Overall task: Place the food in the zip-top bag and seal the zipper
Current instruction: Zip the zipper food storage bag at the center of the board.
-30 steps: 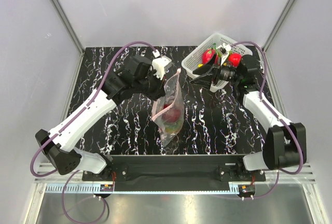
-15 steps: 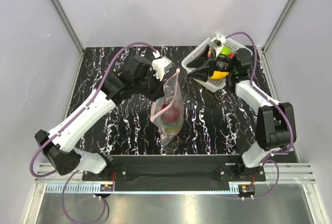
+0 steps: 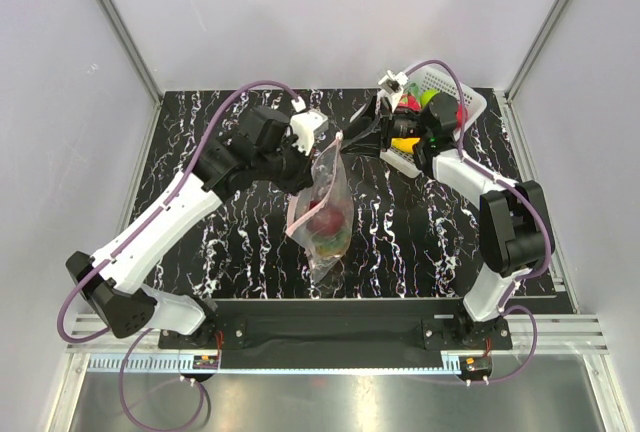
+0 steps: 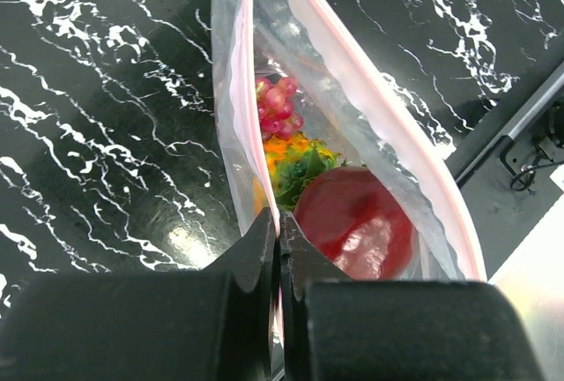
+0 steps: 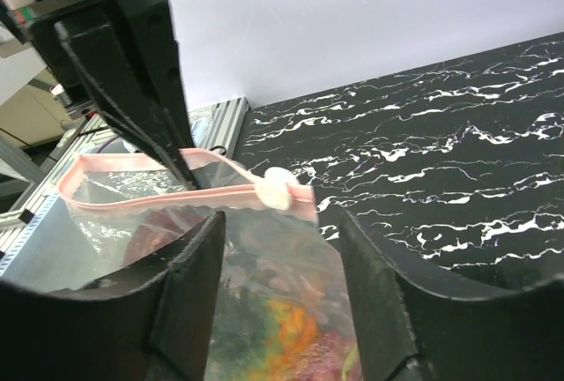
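Observation:
The zip-top bag (image 3: 325,214) hangs over the table's middle, mouth up. My left gripper (image 3: 304,174) is shut on one lip of the pink zipper (image 4: 352,90), the jaws (image 4: 279,227) pinching the strip. Inside the bag lies the food: purple grapes (image 4: 278,103), an orange pineapple with a green top (image 4: 295,160) and a round red fruit (image 4: 354,222). My right gripper (image 3: 350,140) is at the bag's far end. It (image 5: 282,231) stands open, a finger on each side of the bag corner just below the white slider (image 5: 275,189). Neither finger clearly touches the plastic.
A white lattice basket (image 3: 452,98) stands at the back right with red, green and yellow fruits in it, right behind my right arm. The left gripper's black fingers (image 5: 132,72) show just beyond the bag in the right wrist view.
My right arm has swung left from the basket to the bag's far end, and its jaws have narrowed around the corner. The left gripper has kept its hold on the bag's lip.

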You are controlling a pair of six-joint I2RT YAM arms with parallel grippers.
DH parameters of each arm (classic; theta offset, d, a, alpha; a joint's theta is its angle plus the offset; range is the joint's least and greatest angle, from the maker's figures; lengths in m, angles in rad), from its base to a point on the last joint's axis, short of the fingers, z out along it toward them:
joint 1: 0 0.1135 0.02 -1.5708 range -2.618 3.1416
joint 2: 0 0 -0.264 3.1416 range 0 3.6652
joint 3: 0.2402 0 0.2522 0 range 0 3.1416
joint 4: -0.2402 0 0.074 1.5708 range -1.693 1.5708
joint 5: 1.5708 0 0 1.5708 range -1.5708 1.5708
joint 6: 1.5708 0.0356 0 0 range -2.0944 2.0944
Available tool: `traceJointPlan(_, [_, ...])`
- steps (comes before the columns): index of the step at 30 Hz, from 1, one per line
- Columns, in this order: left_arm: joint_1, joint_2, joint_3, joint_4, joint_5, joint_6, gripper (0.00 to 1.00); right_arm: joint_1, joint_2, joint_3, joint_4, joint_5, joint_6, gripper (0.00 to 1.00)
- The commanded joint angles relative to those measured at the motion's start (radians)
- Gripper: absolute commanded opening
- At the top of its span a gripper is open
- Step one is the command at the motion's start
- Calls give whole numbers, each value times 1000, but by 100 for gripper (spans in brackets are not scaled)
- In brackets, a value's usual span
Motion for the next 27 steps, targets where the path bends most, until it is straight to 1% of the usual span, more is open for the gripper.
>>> traceJointPlan(1, [23,-7,45,4,-23,-3,3,16,-7,19,80,-26,22,60])
traceJointPlan(4, [43,-6,41,-3,-22,-9,3,26,0,11,86,-24,26,48])
traceJointPlan(5, [49,-6,39,-4,-22,-12,3,29,0,8,88,-23,25,41])
traceJointPlan(7, [67,-6,39,-6,-12,-17,3,30,-3,-7,97,-9,31,31])
traceJointPlan(8, [75,-7,38,-6,-5,-19,3,32,-7,-12,94,-4,32,17])
traceJointPlan(10, [78,-12,39,-4,-6,-23,3,32,-17,-30,111,3,57,3])
traceJointPlan(11, [81,-12,38,-6,-8,-25,3,33,-21,-41,126,13,71,0])
traceJointPlan(14, [90,-15,42,-6,-11,-26,6,35,-82,-87,126,33,72,0])
traceJointPlan(16, [90,-18,49,-9,-21,-26,10,35,-122,-113,24,68,16,0])
traceJointPlan(17, [92,-21,58,-13,-29,-25,23,38,-176,-119,-44,88,-23,0])
traceJointPlan(18, [92,-27,61,-16,-34,-22,30,45,-211,-122,-243,156,-146,0])
traceJointPlan(19, [92,-32,68,-15,-37,-22,37,55,-248,-121,-362,198,-225,0])
traceJointPlan(20, [92,-39,72,-9,-41,-20,51,73,-327,-124,-464,250,-295,0])
traceJointPlan(21, [92,-52,75,-3,-43,-20,53,96,-366,-130,-619,367,-387,0])
traceJointPlan(22, [90,-61,76,3,-43,-23,56,107,-401,-151,-659,391,-408,0])
traceJointPlan(23, [93,-78,76,25,-43,-29,59,105,-465,-186,-659,410,-387,0])
traceJointPlan(26, [95,-95,82,65,-23,-37,66,105,-567,-196,-730,447,-391,0])
traceJointPlan(27, [96,-93,96,68,-11,-36,67,107,-587,-193,-792,467,-403,0])
